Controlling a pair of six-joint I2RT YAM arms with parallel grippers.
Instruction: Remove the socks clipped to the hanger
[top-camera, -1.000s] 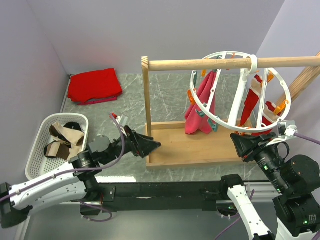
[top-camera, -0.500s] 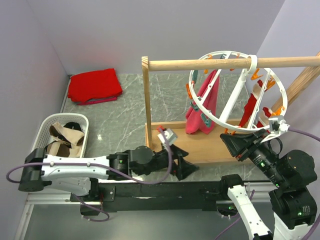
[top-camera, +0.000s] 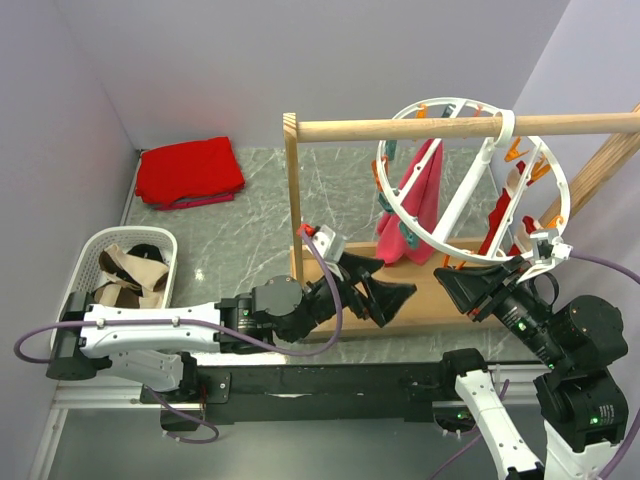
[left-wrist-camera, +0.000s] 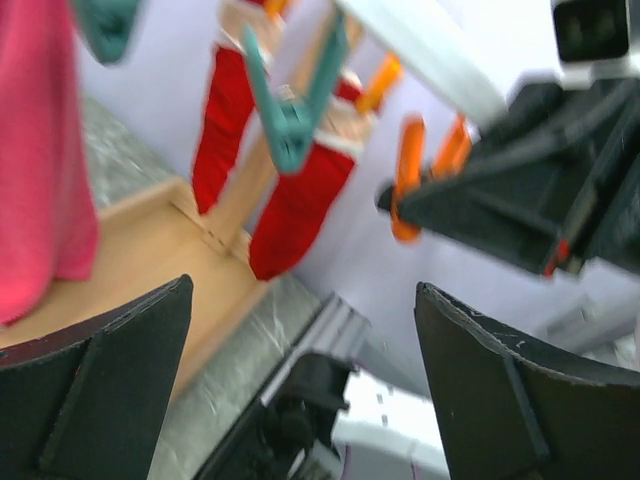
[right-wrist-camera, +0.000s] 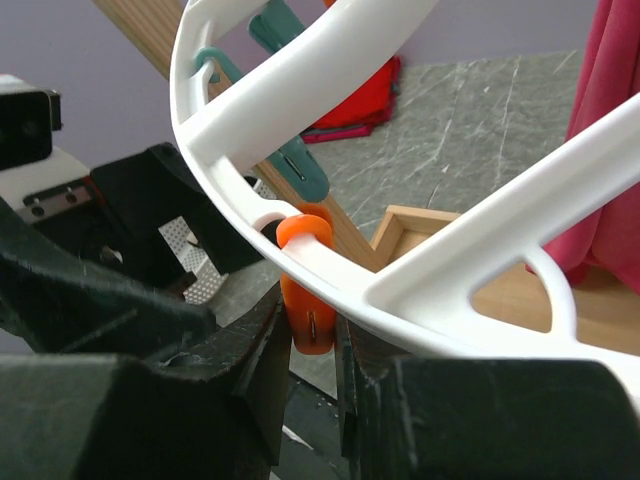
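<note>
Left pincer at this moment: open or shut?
Open. In the left wrist view the left pincer shows its two black fingers spread wide apart, with nothing gripped between them.

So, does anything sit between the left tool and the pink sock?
Nothing visible does. The left tool is open with a bare gap ahead; the pink sock hangs to one side. The right tool grips an orange peg farther round the hanger.

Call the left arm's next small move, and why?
Probably raise the open left gripper toward the hem of the pink sock: it hangs clipped on the hanger, while the right gripper pinches an orange peg on the ring.
</note>
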